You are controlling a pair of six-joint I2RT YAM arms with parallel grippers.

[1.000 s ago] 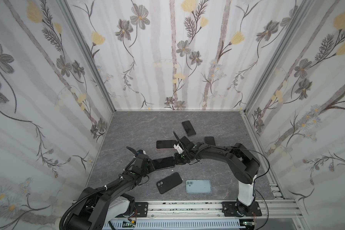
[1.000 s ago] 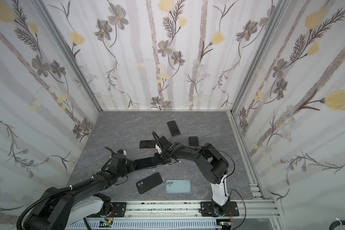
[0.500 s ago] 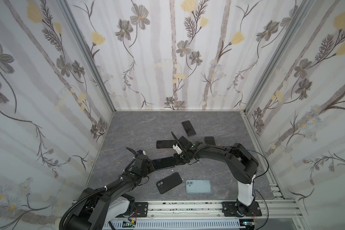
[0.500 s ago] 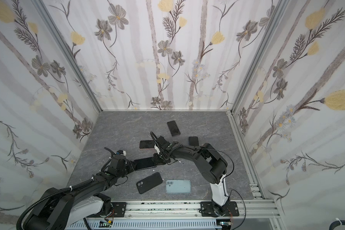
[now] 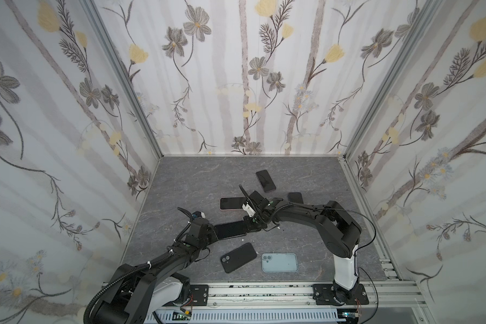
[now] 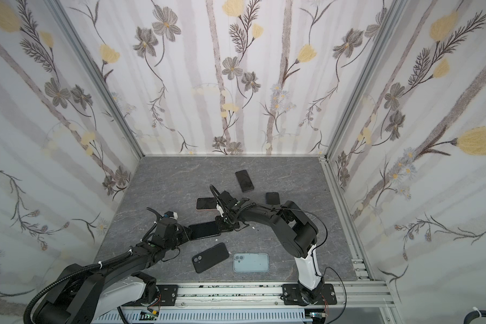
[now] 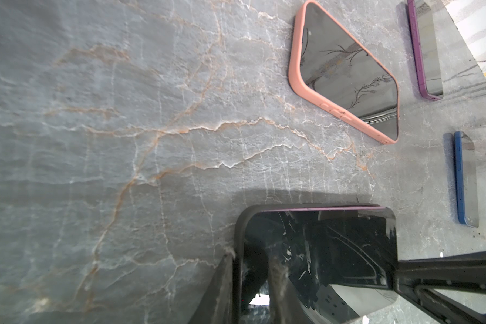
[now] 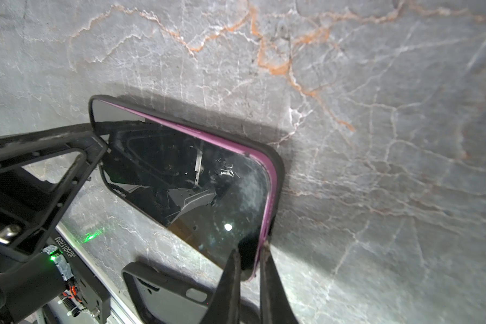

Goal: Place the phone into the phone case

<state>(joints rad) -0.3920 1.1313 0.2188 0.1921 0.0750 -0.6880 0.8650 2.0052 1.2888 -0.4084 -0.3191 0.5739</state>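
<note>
We find the phone (image 5: 230,230) in the middle of the table (image 5: 180,182), held lengthwise between the two arms with its screen facing up, and its shadow falls on the table beneath it. The black phone case (image 8: 278,168) wraps its back and rim. A purple strip of the phone's edge shows along one long side inside that rim, so we cannot tell whether the phone is fully seated. The left gripper (image 5: 212,234) pinches the left end of the phone, with one finger (image 7: 277,277) across the screen and one behind the case. The right gripper (image 8: 250,269) has its fingers nearly pressed together and pinches the right end, with the purple edge between the tips. On the far side of the held phone lie a pink-cased phone (image 5: 232,203), a purple-cased phone (image 5: 265,181) and a blue-cased phone (image 5: 295,197), all apart from each other. On the near side, a black item (image 5: 238,257) and a pale blue item (image 5: 279,262) lie back up, side by side. We cannot tell whether these two are phones or empty cases.
</note>
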